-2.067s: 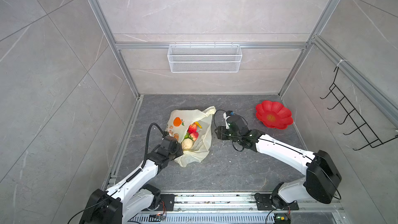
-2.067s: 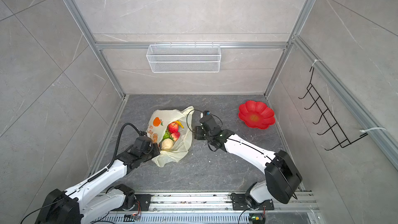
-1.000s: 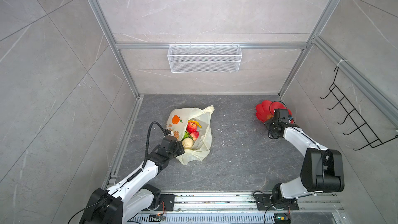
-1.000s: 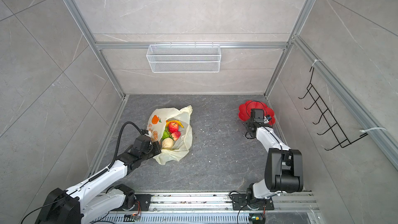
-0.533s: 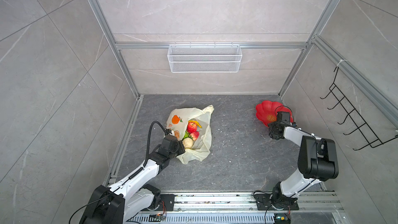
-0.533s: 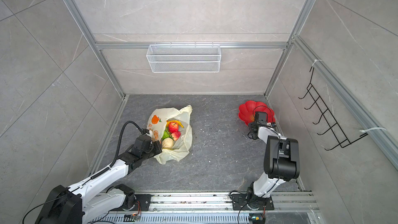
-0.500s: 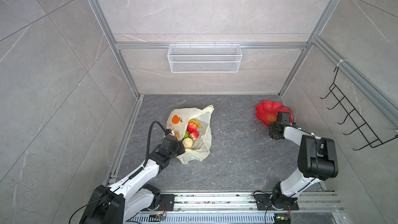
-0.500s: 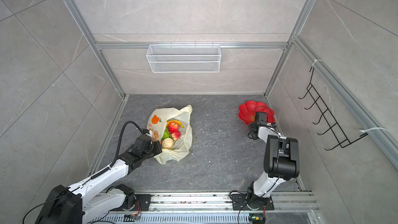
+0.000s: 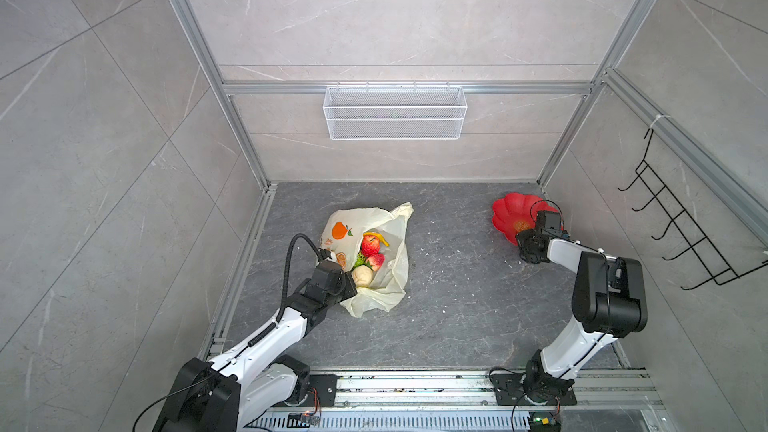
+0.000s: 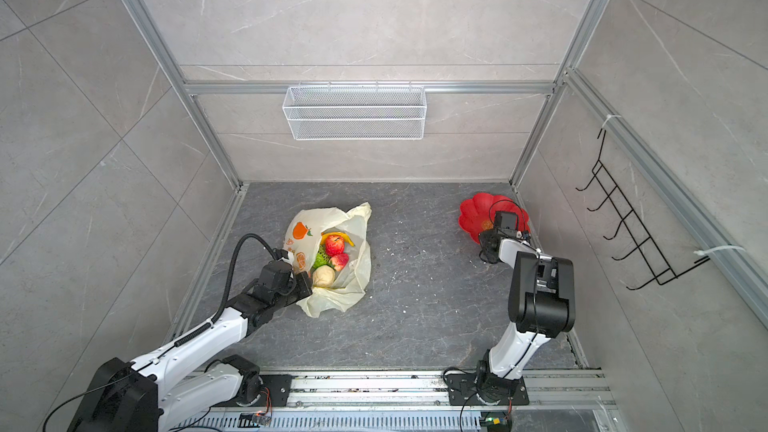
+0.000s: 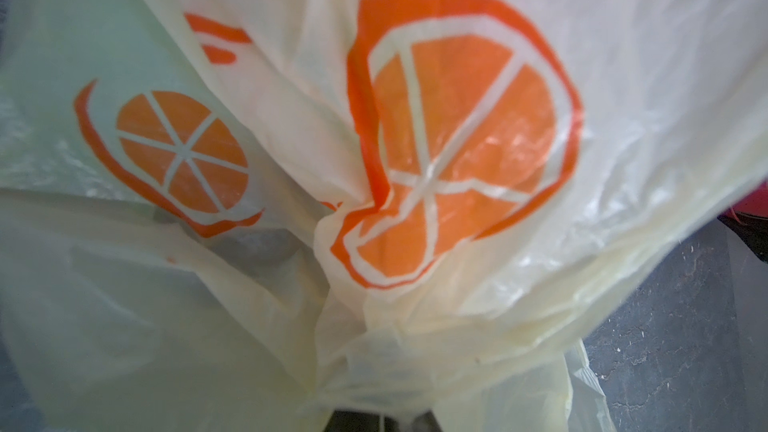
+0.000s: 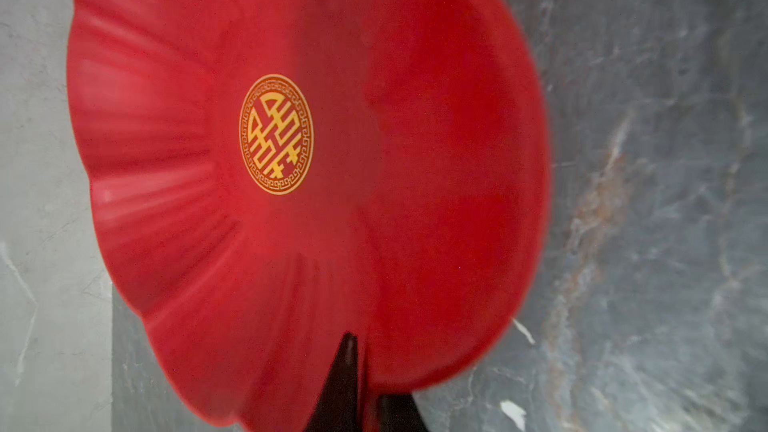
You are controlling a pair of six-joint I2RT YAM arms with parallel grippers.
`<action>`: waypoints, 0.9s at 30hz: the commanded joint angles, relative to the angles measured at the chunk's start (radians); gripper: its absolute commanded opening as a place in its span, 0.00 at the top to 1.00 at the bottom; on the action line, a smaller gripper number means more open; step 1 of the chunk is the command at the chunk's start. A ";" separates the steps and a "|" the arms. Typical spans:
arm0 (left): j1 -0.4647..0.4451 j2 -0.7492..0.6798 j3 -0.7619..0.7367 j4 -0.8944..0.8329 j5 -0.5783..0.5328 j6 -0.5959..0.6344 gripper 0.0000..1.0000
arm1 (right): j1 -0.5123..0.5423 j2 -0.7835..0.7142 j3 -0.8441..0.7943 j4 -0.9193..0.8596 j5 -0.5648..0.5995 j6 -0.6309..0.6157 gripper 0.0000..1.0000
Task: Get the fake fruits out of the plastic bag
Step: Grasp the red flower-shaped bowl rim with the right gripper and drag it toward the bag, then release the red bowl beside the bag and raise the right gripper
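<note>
Left gripper closed tight on a bunched fold of the plastic bag, film gathered into the pinch and filling the left wrist view. Bag lying on the grey floor left of centre, mouth spread open upward. Fake fruits inside, in plain sight: two red apples, yellow banana behind them, green bumpy fruit, beige round fruit just beside the pinch. Probably light, hard and smooth, apt to roll or squirt out of a grip; best taken across the middle, one at a time. Film thin, limp and slippery, easy to snag. Left arm stretched low and forward from its base. Right gripper closed on the rim of the red plate, well apart from the bag, near the far right corner of the floor; right arm folded, elbow raised, forearm angled down toward the plate
</note>
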 commanded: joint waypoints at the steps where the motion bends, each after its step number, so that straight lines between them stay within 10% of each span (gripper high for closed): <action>1: -0.003 -0.028 0.022 -0.006 -0.016 0.013 1.00 | 0.015 -0.045 -0.038 -0.004 -0.072 -0.050 0.94; 27: -0.003 -0.036 0.074 -0.104 -0.111 0.004 1.00 | 0.405 -0.444 -0.402 -0.208 -0.318 -0.205 1.00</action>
